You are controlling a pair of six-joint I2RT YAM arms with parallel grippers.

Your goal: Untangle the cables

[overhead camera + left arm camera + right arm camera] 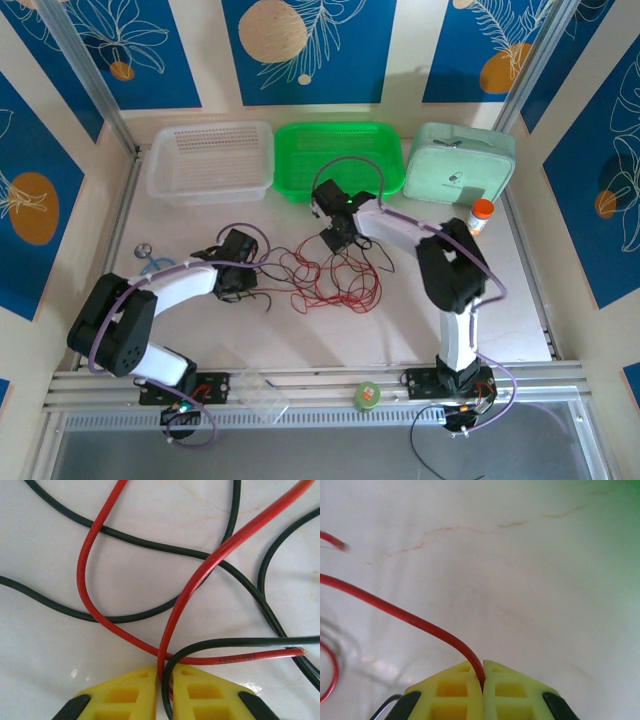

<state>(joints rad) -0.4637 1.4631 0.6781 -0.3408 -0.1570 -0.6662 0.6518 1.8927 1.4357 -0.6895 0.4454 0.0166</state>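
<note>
The cables lie as a loose tangle of thin red and black wires in the middle of the white table. My left gripper sits at the tangle's left edge. In the left wrist view its yellow fingers are closing on a red cable and a black cable, which run side by side between the pads. My right gripper hangs over the tangle's upper edge. Up close, the right gripper is shut on a single red cable that curves off to the left.
A clear white basket, a green basket and a mint-green case line the back. An orange-capped bottle stands at the right. A light-blue tube with a metal disc lies at the left. A green tape roll rests on the front rail.
</note>
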